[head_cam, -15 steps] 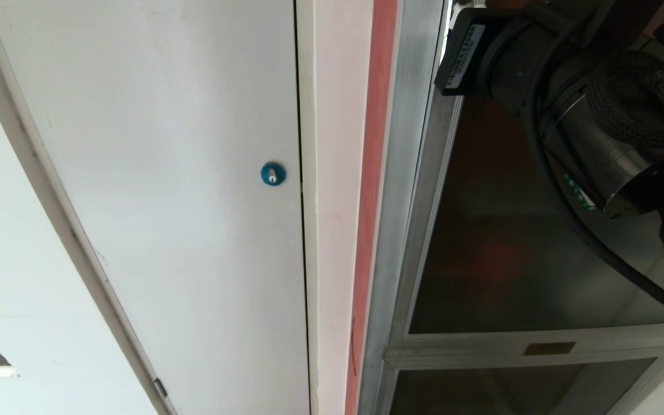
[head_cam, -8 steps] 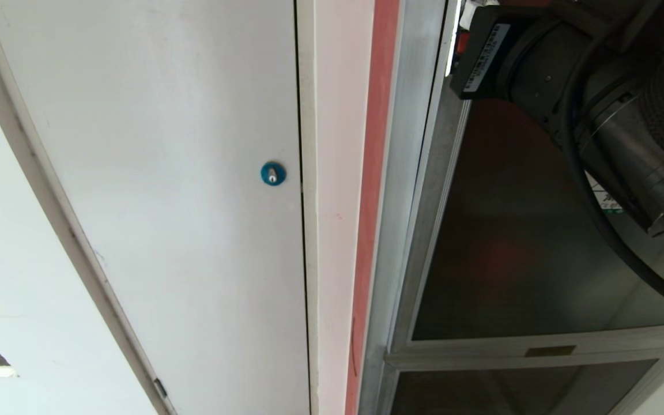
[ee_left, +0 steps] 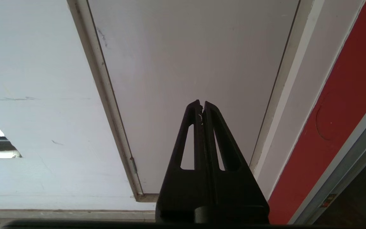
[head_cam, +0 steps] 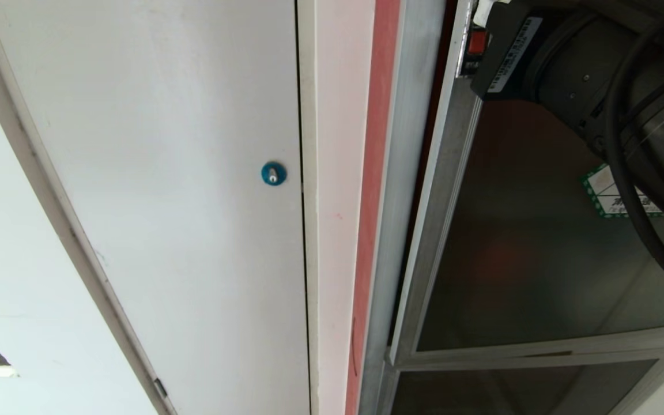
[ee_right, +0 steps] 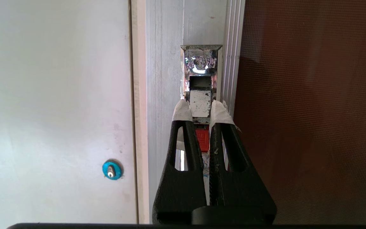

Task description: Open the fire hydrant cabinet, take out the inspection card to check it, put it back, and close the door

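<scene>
1. The right pincer (ee_right: 200, 108) is clenched on the silver latch handle (ee_right: 201, 103) at the edge of the door (head_cam: 539, 242); its white-wrapped fingertips (ee_right: 181, 111) sit on either side of the small metal tab.
2. Compared with a second ago, the door's aluminium frame now stands off from the fire hydrant cabinet (head_cam: 410, 115), a dark gap has opened along that edge, and the right arm sits further right in the head view.
3. More of the green-bordered sticker (head_cam: 611, 193) on the tinted glass is uncovered than before.
4. My reading: the latch is released and the door is starting to swing, so the opening step is under way but far from done.
5. The inspection card is not visible; it is presumably inside, behind the glass.
6. The left pincer (ee_left: 202, 103) is clenched on nothing, parked facing the white panel door (head_cam: 165, 173) with its blue lock (head_cam: 273, 173).
</scene>
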Controlling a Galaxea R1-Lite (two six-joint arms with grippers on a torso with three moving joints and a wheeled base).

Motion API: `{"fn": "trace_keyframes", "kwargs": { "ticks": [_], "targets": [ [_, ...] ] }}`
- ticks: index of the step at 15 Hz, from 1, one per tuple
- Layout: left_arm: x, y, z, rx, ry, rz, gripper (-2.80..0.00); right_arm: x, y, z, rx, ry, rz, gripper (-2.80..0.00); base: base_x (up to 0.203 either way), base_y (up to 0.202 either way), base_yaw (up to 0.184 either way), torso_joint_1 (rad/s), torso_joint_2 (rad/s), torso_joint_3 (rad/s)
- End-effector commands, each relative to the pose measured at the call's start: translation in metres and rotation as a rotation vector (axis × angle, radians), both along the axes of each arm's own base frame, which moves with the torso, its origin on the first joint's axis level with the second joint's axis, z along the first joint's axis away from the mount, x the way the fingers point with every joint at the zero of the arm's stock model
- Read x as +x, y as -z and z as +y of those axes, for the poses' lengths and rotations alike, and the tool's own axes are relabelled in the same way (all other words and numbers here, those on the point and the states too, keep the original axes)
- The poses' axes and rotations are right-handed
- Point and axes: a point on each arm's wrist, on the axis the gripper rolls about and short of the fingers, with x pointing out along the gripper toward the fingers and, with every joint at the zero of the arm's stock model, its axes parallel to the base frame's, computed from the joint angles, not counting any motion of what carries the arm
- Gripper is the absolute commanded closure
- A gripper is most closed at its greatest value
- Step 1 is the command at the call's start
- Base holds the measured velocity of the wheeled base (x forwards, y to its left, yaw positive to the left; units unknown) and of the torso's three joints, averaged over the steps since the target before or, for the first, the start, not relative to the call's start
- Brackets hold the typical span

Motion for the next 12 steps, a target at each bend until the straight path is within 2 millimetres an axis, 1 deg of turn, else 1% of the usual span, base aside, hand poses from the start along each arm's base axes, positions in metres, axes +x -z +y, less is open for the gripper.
{"fn": "trace_keyframes", "kwargs": {
  "ticks": [1,4,12],
  "targets": [
    [0.001,0.003,0.000,0.000,0.000,0.013,0.00,-0.005,-0.002,-0.005,0.013,0.005,-0.010,0.00,0.000,0.000,0.000,0.000,0.00,0.000],
    [0.001,0.003,0.000,0.000,0.000,0.013,0.00,-0.004,0.003,-0.005,-0.002,0.005,0.004,0.00,0.000,0.000,0.000,0.000,0.00,0.000],
    [0.001,0.003,0.000,0.000,0.000,0.013,0.00,-0.002,0.009,-0.002,-0.021,0.006,0.020,0.00,0.000,0.000,0.000,0.000,0.00,0.000]
  ]
}}
